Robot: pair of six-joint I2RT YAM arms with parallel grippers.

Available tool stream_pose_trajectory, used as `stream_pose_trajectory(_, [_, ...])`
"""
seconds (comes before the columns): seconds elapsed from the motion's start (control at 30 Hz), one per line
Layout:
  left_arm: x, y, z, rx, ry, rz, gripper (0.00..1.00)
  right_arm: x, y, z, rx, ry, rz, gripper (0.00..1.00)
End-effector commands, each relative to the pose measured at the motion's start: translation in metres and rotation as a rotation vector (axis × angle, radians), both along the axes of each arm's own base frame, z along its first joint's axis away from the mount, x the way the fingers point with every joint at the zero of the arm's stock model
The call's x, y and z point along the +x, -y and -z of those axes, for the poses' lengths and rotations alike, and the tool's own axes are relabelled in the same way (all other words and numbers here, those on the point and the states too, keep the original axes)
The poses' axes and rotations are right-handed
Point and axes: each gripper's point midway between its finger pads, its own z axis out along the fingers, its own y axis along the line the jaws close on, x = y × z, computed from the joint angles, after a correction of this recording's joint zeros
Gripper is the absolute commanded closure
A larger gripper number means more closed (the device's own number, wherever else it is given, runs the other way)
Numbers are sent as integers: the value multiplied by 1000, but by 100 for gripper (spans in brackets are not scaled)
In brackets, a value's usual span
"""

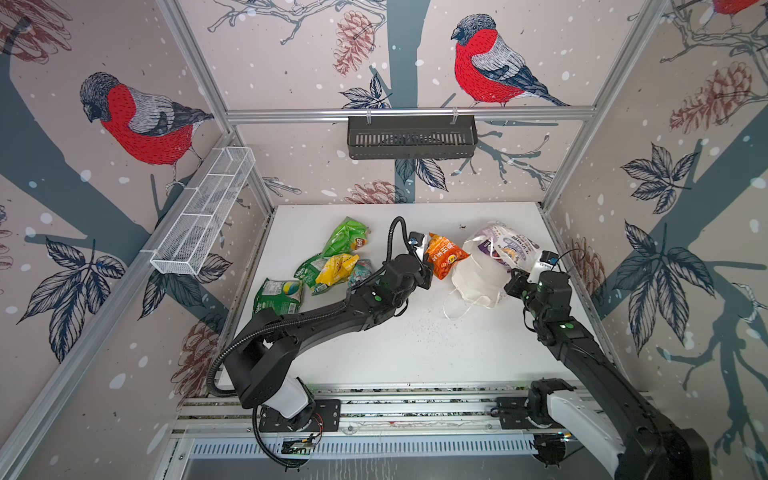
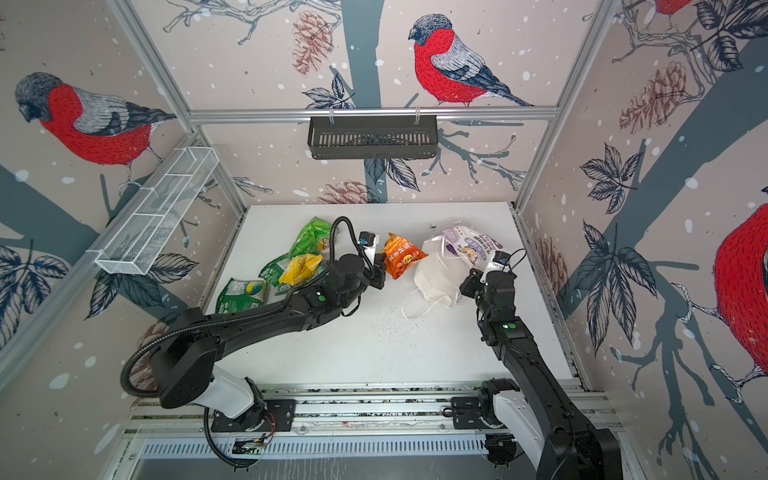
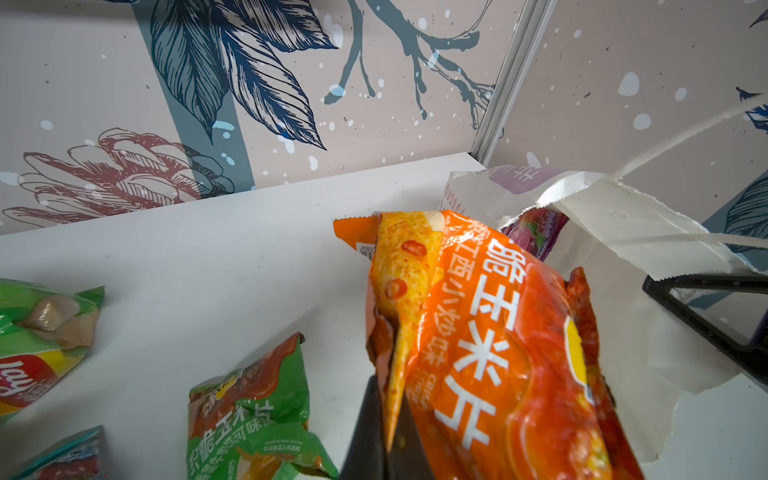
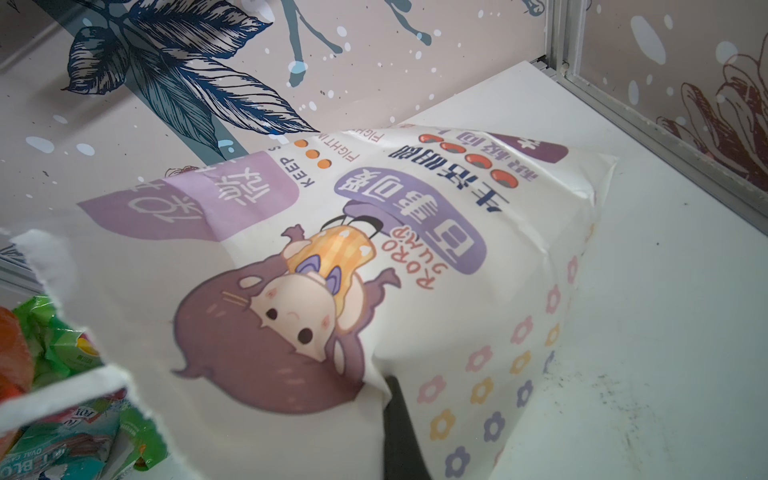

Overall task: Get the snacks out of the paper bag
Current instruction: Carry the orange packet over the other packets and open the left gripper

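**Orange packet (image 1: 446,258) clamped at the mouth of the paper bag (image 1: 478,276)**

In both top views the orange packet sits just above frame centre, at the open left end of the paper bag. The left gripper (image 1: 427,272) is fully closed on a fold of the packet's edge. In the left wrist view the black fingers (image 3: 368,432) pinch that fold. A purple packet (image 3: 536,230) shows inside the bag mouth. The right gripper (image 1: 514,277), right of centre, is fully closed on the bag's paper wall. The bag rests crumpled on the white table (image 1: 415,353), with its cord handles (image 1: 457,305) trailing towards the lower frame edge. Left of centre, green packets (image 1: 347,237), a yellow packet (image 1: 334,268) and a teal packet (image 1: 362,270) lie clustered on the table.
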Motion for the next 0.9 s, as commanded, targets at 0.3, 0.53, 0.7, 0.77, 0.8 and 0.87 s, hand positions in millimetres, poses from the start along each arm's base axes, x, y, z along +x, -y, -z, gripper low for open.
stream_pose_trajectory(0.3, [17,-29,-3,-30,-38,-63,100,-2,1,-13,-9,53,1,100])
stream_pose_trajectory(0.53, [31,-73,5,-47,-84,-190,100,-6,2,-20,-12,78,-1,100])
stream_pose_trajectory(0.7, [34,-112,4,-107,-91,-269,100,-8,3,-22,-17,84,-1,100])
stream_pose_trajectory(0.77, [37,-127,4,-125,-102,-301,100,-8,1,-22,-13,83,-7,100])
stream_pose_trajectory(0.8, [39,-135,6,-136,-110,-319,100,-8,1,-21,-10,84,-8,100])
stream_pose_trajectory(0.87, [43,-149,10,-151,-124,-356,100,-8,0,-20,-7,81,-11,100])
